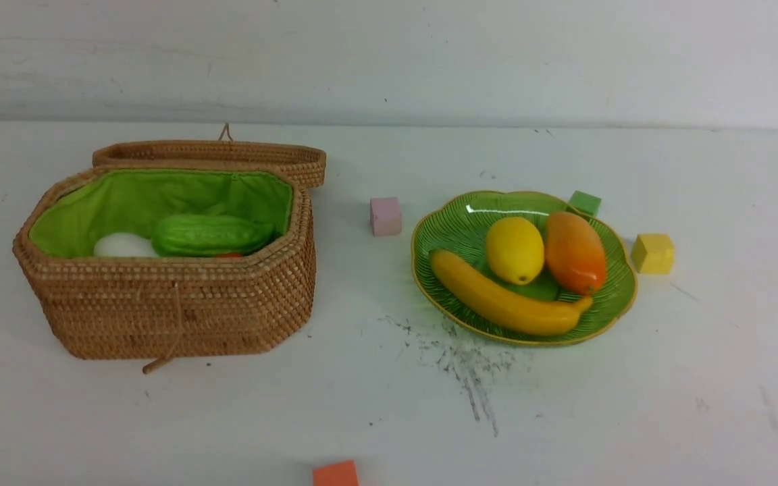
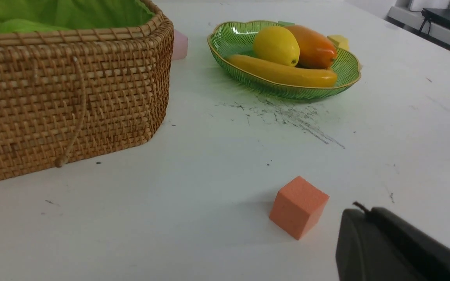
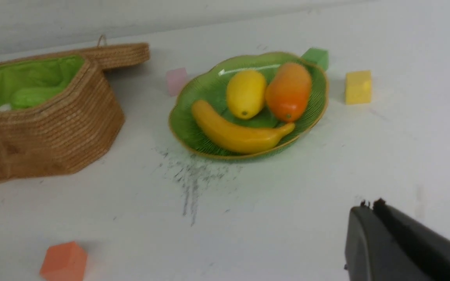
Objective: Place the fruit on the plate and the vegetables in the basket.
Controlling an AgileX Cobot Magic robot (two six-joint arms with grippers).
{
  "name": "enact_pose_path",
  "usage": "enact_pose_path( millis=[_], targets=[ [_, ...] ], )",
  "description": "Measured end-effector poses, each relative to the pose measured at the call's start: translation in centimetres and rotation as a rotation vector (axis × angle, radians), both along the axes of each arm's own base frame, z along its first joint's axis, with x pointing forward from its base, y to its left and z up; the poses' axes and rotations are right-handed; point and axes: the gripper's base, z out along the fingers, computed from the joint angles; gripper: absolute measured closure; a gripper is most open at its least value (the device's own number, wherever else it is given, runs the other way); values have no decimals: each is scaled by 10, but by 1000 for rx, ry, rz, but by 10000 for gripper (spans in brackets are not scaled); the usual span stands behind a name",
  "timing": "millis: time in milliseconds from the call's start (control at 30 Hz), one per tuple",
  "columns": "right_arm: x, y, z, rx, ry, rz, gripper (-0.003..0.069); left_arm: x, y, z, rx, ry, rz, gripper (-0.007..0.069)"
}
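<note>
The plate [image 1: 615, 297], a ribbed green leaf-shaped dish with a gold rim, sits on the white surface [image 1: 699, 378] and serves as the reference for everything else. On it lie all three fruits: the banana [image 1: 504, 300] curves along the plate's near edge, the lemon [image 1: 514, 250] rests just behind the banana at the middle of the plate, and the mango [image 1: 574, 251] lies beside the lemon on its right, touching or nearly touching it, red tip toward the banana's end. Well to the left of the plate stands the basket [image 1: 179, 304], its wicker lid [image 1: 220, 154] swung open and lying behind it. Inside, against the green lining, the bumpy green gourd [image 1: 212, 235] lies across the middle, the white radish [image 1: 122, 246] shows beside it on the side away from the plate, and a sliver of the red-orange pepper [image 1: 229, 255] peeks out under the gourd. Between the basket and the plate, close to the plate's far left rim, stands a pink cube [image 1: 385, 216]. A green cube [image 1: 585, 202] sits just behind the plate's far right rim, and a yellow cube [image 1: 653, 253] stands near its right side. An orange cube [image 1: 335, 474] lies well in front of the plate, to its left. Dark scuff marks [image 1: 463, 358] smear the surface just in front of the plate. Only one dark corner of the left gripper [image 2: 397, 249] shows in the left wrist view and one of the right gripper [image 3: 400, 246] in the right wrist view, but both pairs of jaws are shut; nothing is visibly held.
</note>
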Motion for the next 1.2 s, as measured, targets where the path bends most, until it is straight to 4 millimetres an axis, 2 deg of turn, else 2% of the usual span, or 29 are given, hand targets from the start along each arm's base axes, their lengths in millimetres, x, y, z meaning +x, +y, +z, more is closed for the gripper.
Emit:
enact_pose_path(
  millis=[33, 133, 233, 333, 433, 500, 1200],
  targets=[
    [1, 0, -2, -4, 1, -11, 657, 0, 0, 0, 0, 0, 0, 637],
    [15, -5, -27, -19, -31, -108, 677, 0, 0, 0, 0, 1, -1, 636],
    [23, -9, -73, -43, -24, -165, 677, 0, 0, 0, 0, 1, -1, 634],
    [26, -13, -110, -87, -8, -193, 677, 0, 0, 0, 0, 1, -1, 633],
    [30, -15, -137, -138, 16, -205, 677, 0, 0, 0, 1, 2, -2, 629],
    [31, -16, -144, -152, 26, -206, 677, 0, 0, 0, 1, 2, -2, 627],
    [32, -16, -144, -139, -3, -210, 673, 0, 0, 0, 1, 3, -2, 610]
  ],
)
